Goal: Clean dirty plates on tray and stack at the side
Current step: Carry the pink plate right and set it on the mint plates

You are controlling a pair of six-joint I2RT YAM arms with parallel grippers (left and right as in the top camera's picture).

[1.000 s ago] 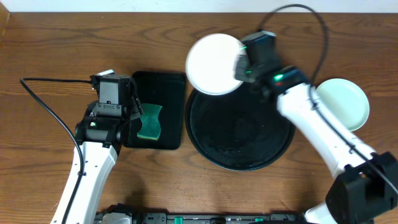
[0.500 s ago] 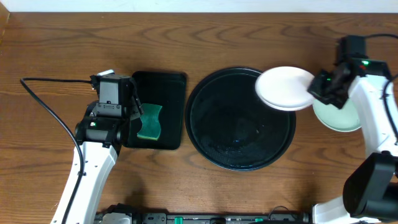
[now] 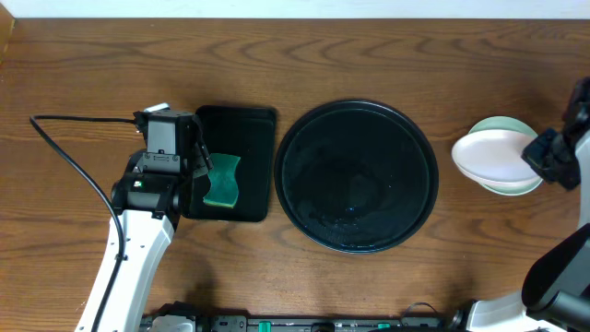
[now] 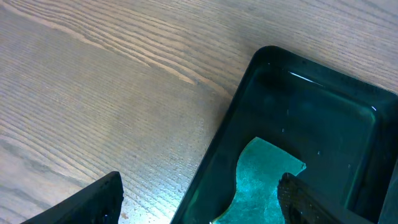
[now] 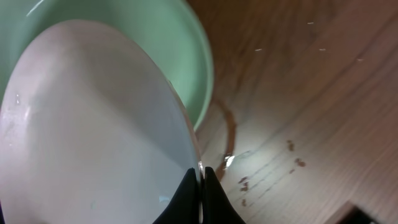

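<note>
**Overhead and wrist views.** The white plate (image 3: 493, 155) hangs at 3 o'clock of the round tray (image 3: 357, 175), directly over the mint plate (image 3: 507, 189), which rests on the counter (image 3: 92, 55). Whether the two plates touch cannot be told. The round tray carries no plate. The right pincer (image 3: 533, 155) is closed on the white plate's rim at its 3 o'clock edge, and the wrist view shows the thin lip nipped between both fingertips. By its look the plate is rigid, light and glossy, probably slippery and liable to chip. The raised rim is the only practical hold, and a one-edge pinch may let the far side sag. The right arm comes in from the 4 o'clock corner, its wrist at the frame's right edge. The left pincer (image 4: 199, 186) stands wide and empty above the small tray (image 4: 323, 118) and its sponge (image 4: 261, 174), at 9 o'clock of the round tray
</note>
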